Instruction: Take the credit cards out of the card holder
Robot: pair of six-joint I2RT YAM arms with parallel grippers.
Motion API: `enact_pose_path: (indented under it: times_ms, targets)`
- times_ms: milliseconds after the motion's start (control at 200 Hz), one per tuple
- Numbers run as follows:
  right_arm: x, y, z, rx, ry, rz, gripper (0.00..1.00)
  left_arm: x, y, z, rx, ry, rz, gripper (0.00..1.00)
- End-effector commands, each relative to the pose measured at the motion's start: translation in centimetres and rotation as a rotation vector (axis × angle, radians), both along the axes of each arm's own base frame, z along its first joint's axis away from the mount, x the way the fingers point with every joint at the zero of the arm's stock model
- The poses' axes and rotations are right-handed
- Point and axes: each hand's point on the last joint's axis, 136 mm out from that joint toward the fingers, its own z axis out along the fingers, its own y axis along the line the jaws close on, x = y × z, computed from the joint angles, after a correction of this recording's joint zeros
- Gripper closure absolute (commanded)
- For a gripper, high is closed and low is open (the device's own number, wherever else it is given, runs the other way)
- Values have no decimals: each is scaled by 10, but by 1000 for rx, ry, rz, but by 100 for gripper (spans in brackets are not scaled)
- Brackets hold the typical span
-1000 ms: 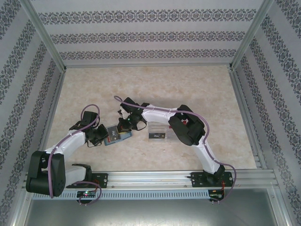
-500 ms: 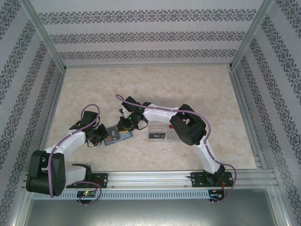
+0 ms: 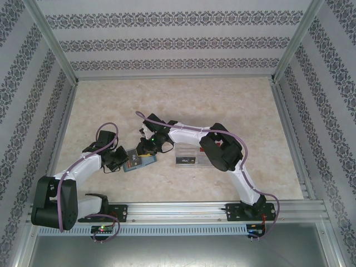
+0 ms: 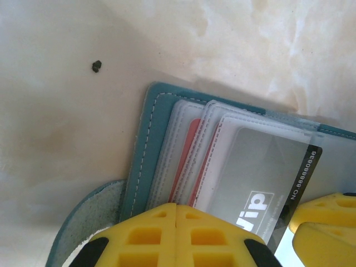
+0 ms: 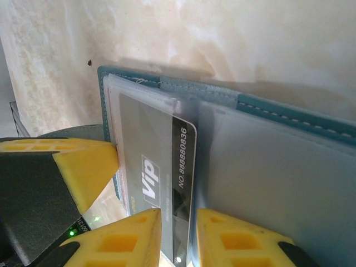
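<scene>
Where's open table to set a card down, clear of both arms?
Widest bare patch: beige marbled tabletop between the arms and the far patterned wall. Also bare: past the right arm's elbow toward the right rail. Crowded: the flat teal card holder, with left gripper and right gripper at it, and the clear plastic box alongside.

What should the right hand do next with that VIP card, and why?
Probably close the right hand on the VIP card: its jaws stand slightly apart over the card's dark edge, which sticks out of a sleeve of the card holder, while the left hand is shut at the holder's edge.
</scene>
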Motion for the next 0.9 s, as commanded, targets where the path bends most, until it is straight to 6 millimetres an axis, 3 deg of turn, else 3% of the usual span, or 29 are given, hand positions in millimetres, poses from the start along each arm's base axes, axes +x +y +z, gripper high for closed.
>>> enact_pose_path:
  times_ms: [0, 445, 610, 894]
  targets:
    - [-3, 9, -2, 18, 15, 17, 77, -20, 9, -17, 36, 100, 10, 99]
    - [-7, 12, -8, 19, 37, 28, 81, -21, 8, -17, 31, 100, 7, 99]
    - [-7, 11, -7, 15, 33, 27, 100, -22, 9, -18, 37, 105, 9, 99]
    - [3, -5, -3, -5, 3, -4, 100, -34, 20, -25, 103, 183, 25, 100]
